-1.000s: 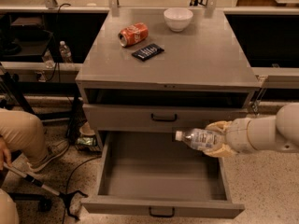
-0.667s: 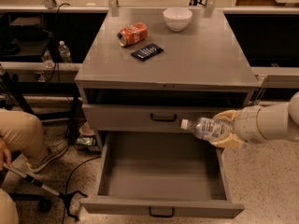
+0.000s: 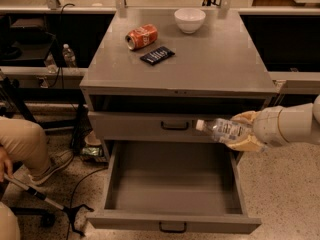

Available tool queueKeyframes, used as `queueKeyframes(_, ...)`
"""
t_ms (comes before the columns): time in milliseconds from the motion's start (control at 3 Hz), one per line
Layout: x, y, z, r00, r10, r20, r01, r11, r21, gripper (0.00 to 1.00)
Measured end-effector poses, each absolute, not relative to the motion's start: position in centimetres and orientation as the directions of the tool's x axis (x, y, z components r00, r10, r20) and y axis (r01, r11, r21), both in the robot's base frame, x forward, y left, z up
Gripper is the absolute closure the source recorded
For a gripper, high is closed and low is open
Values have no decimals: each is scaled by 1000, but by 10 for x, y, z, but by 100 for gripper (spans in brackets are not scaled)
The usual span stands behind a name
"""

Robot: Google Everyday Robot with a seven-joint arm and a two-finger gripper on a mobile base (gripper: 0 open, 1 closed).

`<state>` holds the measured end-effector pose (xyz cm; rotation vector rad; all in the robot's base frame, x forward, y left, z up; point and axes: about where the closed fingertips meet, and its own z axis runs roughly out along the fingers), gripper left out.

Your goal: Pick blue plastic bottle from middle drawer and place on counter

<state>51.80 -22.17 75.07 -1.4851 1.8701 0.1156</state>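
My gripper [image 3: 244, 132] comes in from the right and is shut on the blue plastic bottle [image 3: 222, 129]. The bottle lies sideways in the fingers, white cap pointing left. It hangs in the air in front of the closed upper drawer front, above the right side of the open middle drawer [image 3: 172, 184]. The drawer is pulled out and its grey tray shows nothing inside. The counter [image 3: 200, 64] is the grey cabinet top, above and behind the bottle.
On the counter lie a red-orange soda can [image 3: 141, 36], a dark snack packet [image 3: 157, 55] and a white bowl [image 3: 189, 19]. A seated person's leg and shoe [image 3: 35, 156] are at the left. A cable trails on the floor.
My gripper has lifted the bottle up and slightly to the right, from just over the drawer tray to the height of the closed drawer front above it.
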Motion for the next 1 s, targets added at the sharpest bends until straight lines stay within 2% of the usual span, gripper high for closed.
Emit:
queueKeyframes(333, 541, -235, 776, -81, -800, -594, -852, 365, -376, 100)
queueKeyframes(667, 579, -248, 839, -64, -829, -555, -800, 375, -468, 100)
queueKeyframes(1000, 579, -248, 839, -64, -829, -555, -800, 375, -468, 100)
